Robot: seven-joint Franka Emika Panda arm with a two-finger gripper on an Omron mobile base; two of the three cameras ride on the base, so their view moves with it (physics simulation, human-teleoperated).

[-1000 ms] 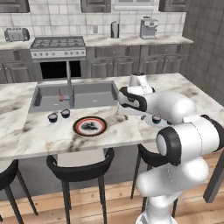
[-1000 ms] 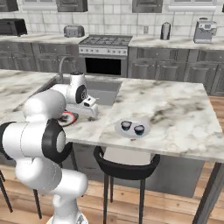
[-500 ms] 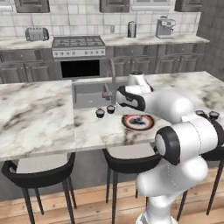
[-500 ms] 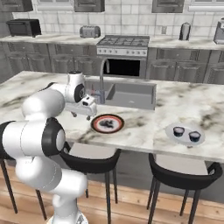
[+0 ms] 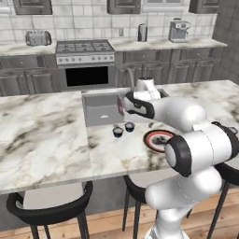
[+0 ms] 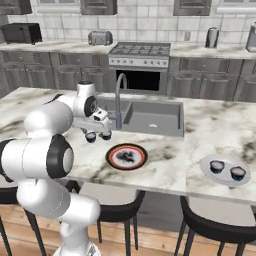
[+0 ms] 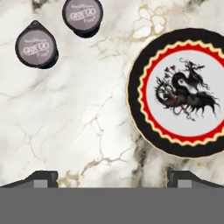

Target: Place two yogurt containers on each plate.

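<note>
Marble worktop [image 7: 87, 127] lies under the hand [image 7: 112, 177], whose fingers are spread wide and hold nothing. Two yogurt cups [image 7: 36, 44] [image 7: 82, 15] sit loose on the marble, close together, well apart from the red-rimmed plate [image 7: 135, 109], which is bare. The other two cups [image 6: 216, 166] [image 6: 237, 173] already sit on the white plate [image 6: 206, 168].

To do this step well, I judge the hand should move over one loose cup, centre it between the fingers, then drop straight down so neither tip knocks the neighbouring cup.

Against half a second ago, the base has driven on along the worktop: the whole scene has slid, and the sink [image 5: 100, 111] sits nearer mid-frame.
</note>
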